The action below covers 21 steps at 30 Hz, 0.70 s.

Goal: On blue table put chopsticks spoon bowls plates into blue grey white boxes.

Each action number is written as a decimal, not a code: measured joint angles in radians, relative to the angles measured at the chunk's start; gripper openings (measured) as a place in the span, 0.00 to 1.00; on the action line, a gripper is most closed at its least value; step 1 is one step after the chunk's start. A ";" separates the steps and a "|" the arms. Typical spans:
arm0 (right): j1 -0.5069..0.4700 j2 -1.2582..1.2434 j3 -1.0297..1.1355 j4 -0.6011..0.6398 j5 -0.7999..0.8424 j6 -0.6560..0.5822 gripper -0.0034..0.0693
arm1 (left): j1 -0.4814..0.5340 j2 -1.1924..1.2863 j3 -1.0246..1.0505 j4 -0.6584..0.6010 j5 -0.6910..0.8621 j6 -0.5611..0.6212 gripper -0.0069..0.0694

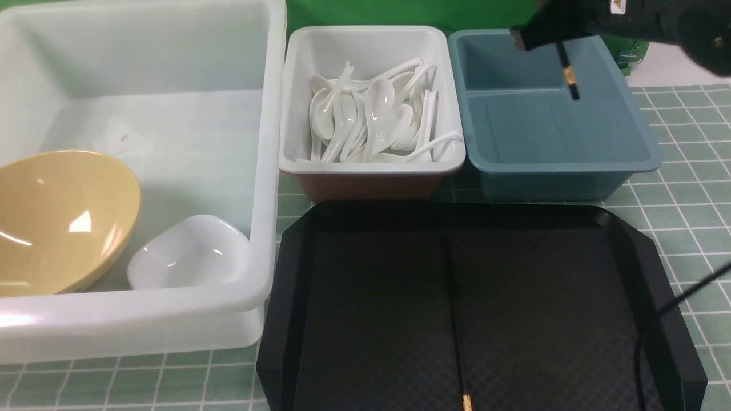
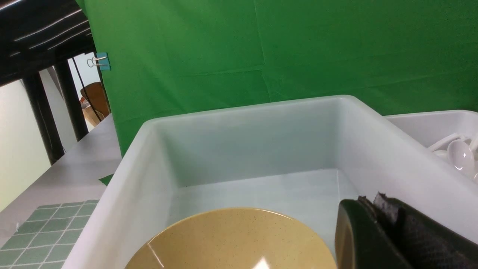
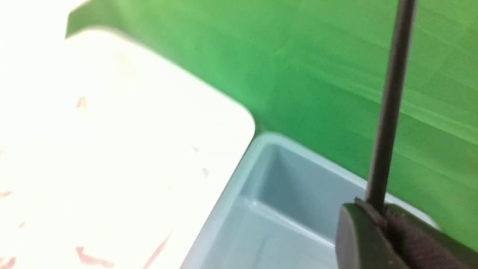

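Black chopstick (image 1: pixel 567 68) hangs pinched in the right end effector (image 3: pixel 375 211) above the blue box (image 1: pixel 571 166); left end effector (image 2: pixel 373 203) pressed together.

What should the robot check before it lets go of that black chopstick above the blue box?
1. Right gripper clamps the held chopstick: ok.
2. Held chopstick hangs over the blue box: ok.
3. Visible floor of the blue box is bare: ok.
4. Chopstick tip is below the box rim: cannot tell.
5. Left gripper is shut, away over the large white box: ok.
6. Second chopstick lies on the black tray, not yet sorted: not ok.
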<state>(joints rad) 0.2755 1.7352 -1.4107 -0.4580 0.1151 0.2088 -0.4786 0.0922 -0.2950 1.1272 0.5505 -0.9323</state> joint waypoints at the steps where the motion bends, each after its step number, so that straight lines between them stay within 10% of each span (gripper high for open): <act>1: -0.024 0.046 -0.004 0.000 -0.028 0.049 0.20 | 0.000 0.000 0.000 0.000 0.001 0.000 0.10; 11: -0.036 0.131 -0.014 0.011 0.290 0.317 0.45 | 0.000 0.000 0.000 0.000 0.003 0.000 0.10; 21: 0.261 0.080 0.063 0.439 0.815 -0.125 0.46 | 0.000 0.000 0.000 -0.001 0.005 0.000 0.10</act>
<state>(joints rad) 0.5366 1.8148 -1.3480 -0.0194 0.9298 0.0839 -0.4786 0.0922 -0.2950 1.1263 0.5560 -0.9323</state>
